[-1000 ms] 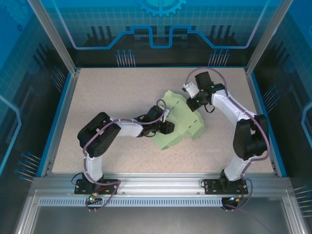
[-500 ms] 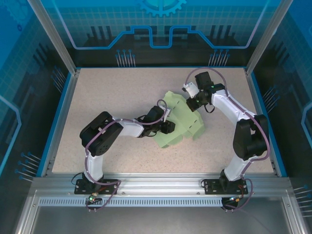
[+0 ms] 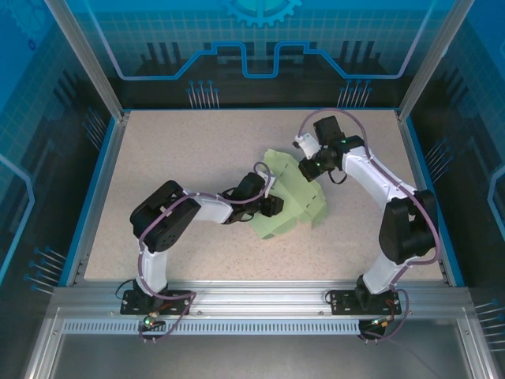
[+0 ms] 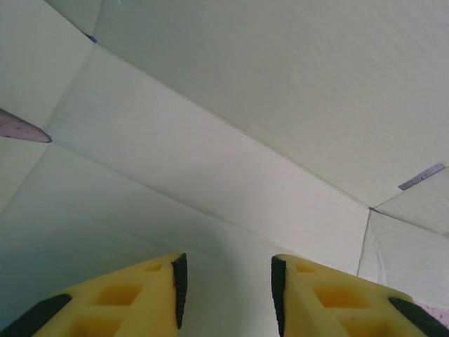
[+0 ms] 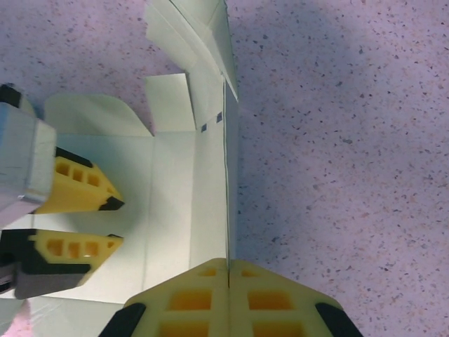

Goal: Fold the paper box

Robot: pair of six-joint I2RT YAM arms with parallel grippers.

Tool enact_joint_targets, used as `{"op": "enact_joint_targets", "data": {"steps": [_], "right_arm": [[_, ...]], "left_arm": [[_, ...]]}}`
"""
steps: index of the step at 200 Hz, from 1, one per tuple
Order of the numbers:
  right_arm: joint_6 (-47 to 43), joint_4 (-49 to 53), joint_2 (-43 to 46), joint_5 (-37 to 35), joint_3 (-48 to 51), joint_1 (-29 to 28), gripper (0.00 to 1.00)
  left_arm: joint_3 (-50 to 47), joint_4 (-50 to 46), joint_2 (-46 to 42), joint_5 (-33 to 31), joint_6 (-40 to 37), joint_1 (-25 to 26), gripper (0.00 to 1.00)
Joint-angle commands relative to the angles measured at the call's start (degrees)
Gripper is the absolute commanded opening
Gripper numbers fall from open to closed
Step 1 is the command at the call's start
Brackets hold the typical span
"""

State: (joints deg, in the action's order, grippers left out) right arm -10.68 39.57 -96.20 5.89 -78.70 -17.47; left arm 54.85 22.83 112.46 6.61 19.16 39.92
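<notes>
Right gripper, jaws pinching a paper box wall, should raise it while left gripper, jaws narrowly apart, pins the base.

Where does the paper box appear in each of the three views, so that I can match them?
Top external: paper box lies mid-table, between the arms' tips.
Left wrist: paper box spreads close up, beyond the fingertips.
Right wrist: paper box sits left of centre, one edge pinched in the right gripper.
Shared landmark: the open, yellow-fingered left gripper, at the bottom of its own view; left gripper again at the left of the right wrist view.
</notes>
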Motion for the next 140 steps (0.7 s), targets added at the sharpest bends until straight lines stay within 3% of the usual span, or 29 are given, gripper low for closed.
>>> {"op": "enact_joint_targets", "data": {"steps": [1,35,140], "right_arm": [[2.8,1.3,2.0,3.0,-1.3,-1.7,0.0],[5.0,1.2,1.0,2.7,-1.0,-4.4,0.0],[4.1,-0.7,-0.1,-7.8,-1.2,-7.3,0.0]], "left_arm": [[-1.8,-1.6,2.2,-0.4,0.4,0.5,0.39],[-2.2,0.0,2.3,-0.2,1.2,0.6,0.39],[-2.9,3.5,2.0,0.0,2.6,0.6,0.4]]}}
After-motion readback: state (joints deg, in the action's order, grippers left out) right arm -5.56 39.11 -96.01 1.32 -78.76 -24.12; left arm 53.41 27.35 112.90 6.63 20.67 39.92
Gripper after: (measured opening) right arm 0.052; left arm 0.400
